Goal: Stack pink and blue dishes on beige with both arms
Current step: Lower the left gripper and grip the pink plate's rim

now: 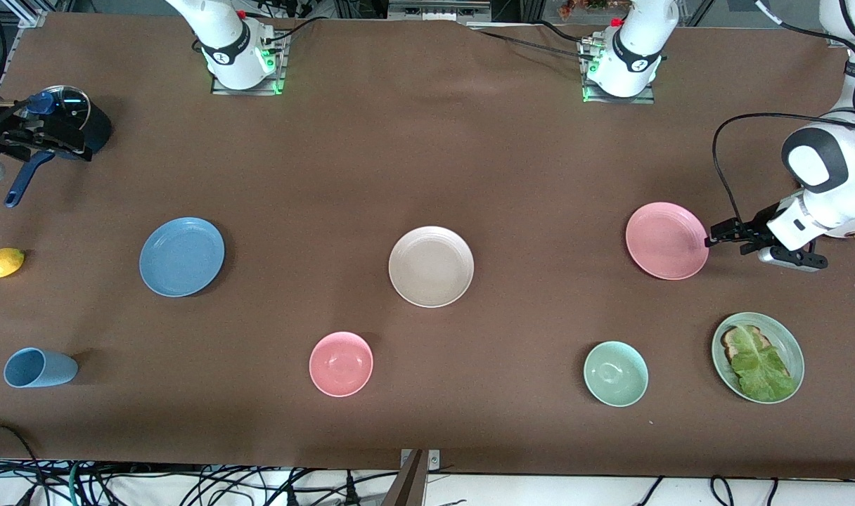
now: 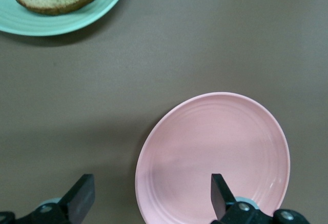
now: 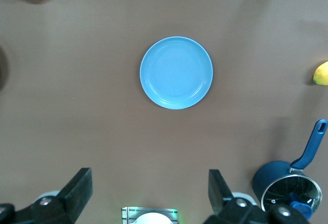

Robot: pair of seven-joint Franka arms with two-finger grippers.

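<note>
Lying unstacked on the bench (image 1: pixel 427 154): beige plate (image 1: pixel 431 266) mid-bench, blue plate (image 1: pixel 182 256) toward the right arm's end, pink plate (image 1: pixel 667 240) toward the left arm's. Hovering released: left pincer (image 1: pixel 712 237) at pink plate's rim, right pincer (image 3: pixel 148 188) high above the bench.

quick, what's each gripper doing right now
Left gripper: open, empty, at the rim of the flat round pale pink plate.
Right gripper: open, empty, above the table.
</note>
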